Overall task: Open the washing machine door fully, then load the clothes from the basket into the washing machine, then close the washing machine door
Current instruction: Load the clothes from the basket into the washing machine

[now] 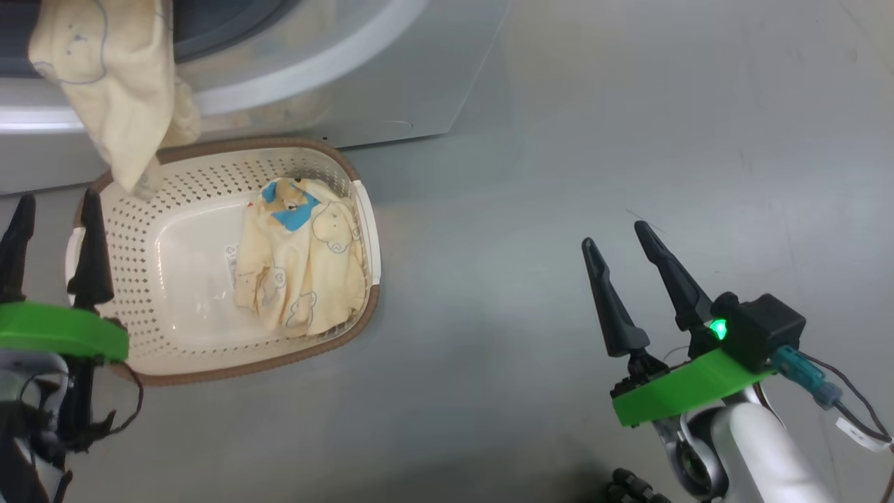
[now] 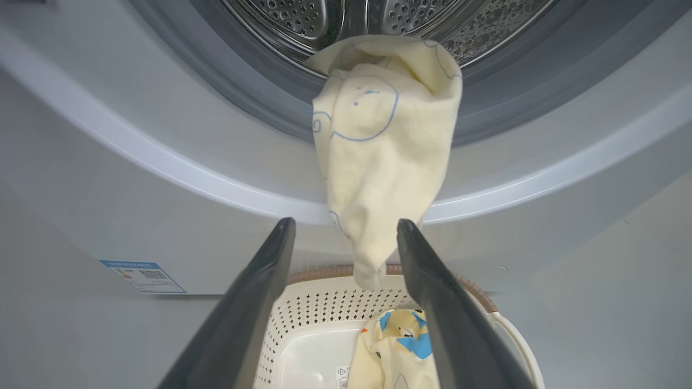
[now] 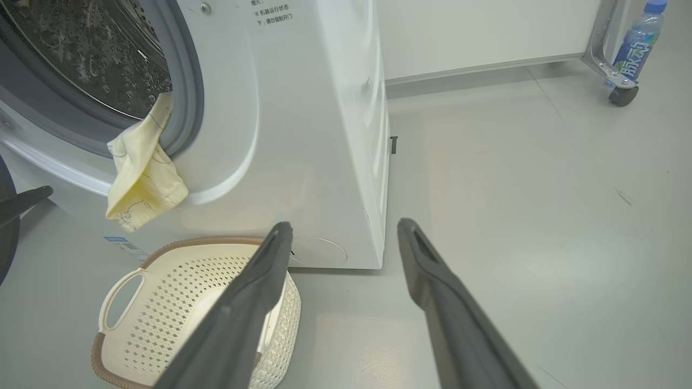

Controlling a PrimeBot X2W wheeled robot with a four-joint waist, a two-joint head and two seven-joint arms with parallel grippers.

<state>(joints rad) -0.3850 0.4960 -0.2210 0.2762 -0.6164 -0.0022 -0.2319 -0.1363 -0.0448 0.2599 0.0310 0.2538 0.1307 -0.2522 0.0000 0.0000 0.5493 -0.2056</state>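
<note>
The left gripper [image 1: 56,209], fingers spread and empty, hovers at the basket's [image 1: 209,374] left rim. One pale yellow garment [image 1: 119,91] droops half out of the washing machine's [image 1: 391,84] open drum. The bear-patch garment [image 1: 300,258] lies in the basket. The right gripper [image 1: 614,234], spread and empty, hangs over the floor [image 1: 628,105]. Loading looks about half done; shutting the machine remains.

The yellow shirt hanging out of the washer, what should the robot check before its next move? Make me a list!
1. Pale yellow bear-print garment fully inside the round steel drum: not ok, it drapes over the grey gasket, hanging above the cream perforated plastic basket.
2. Basket emptied: not ok, a yellow garment with a blue bear patch lies inside.
3. Left gripper open, empty: ok.
4. Right gripper open, empty: ok.
5. Drum opening unblocked: not ok.
</note>
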